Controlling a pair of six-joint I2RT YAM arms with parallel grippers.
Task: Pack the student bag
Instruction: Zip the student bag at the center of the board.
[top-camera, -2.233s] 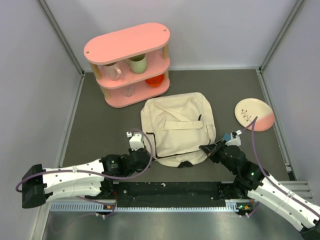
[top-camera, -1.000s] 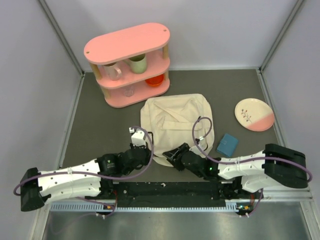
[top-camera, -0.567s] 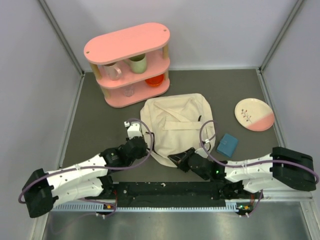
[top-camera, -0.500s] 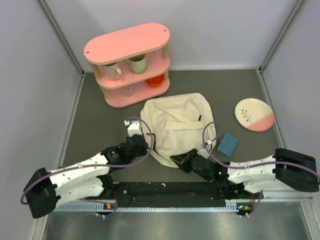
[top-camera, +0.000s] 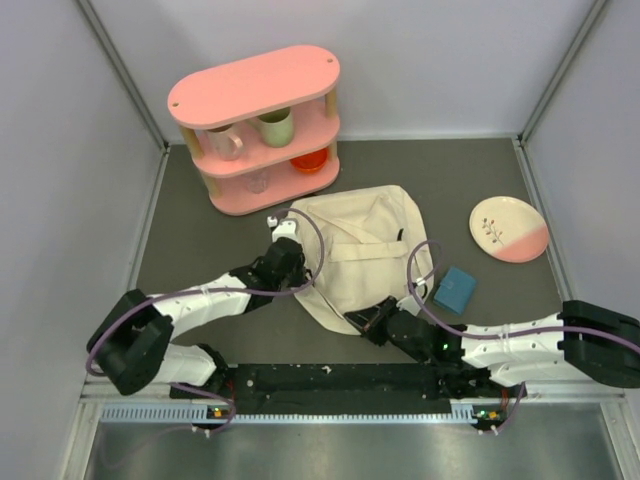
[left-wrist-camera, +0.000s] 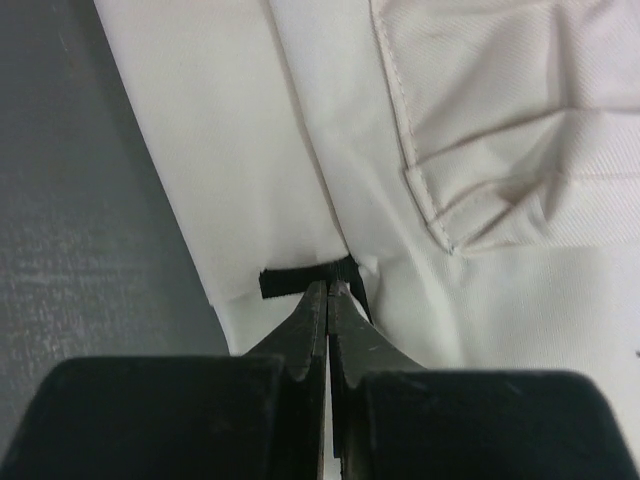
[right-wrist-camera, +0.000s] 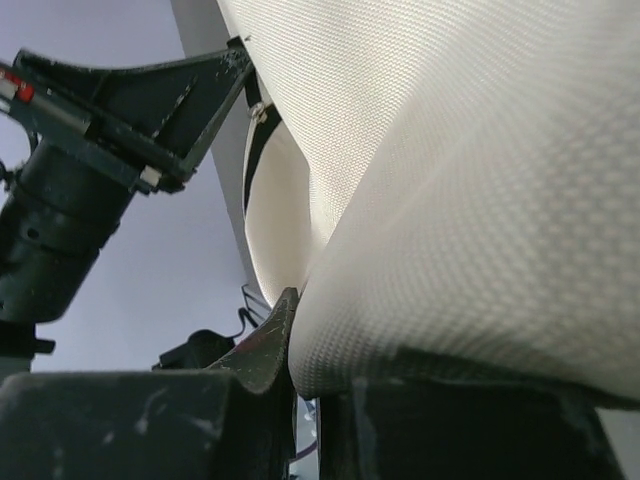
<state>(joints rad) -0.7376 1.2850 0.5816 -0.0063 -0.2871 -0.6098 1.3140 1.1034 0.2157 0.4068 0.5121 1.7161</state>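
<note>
The student bag is a cream fabric backpack lying flat mid-table, and it fills the left wrist view. My left gripper is at the bag's left edge. Its jaws are shut on a short black tab sewn to the cream cloth. My right gripper is at the bag's near edge. There it is shut on a fold of the bag's woven fabric, which bulges over one finger and hides it.
A small blue case lies right of the bag, with a pink-and-cream plate beyond it. A pink two-tier shelf holding mugs and a red bowl stands at the back left. Grey walls enclose the table.
My right gripper has closed on the bag's near edge. My left arm has swung away from me along the bag's left side, still shut, drawing that edge inward.
</note>
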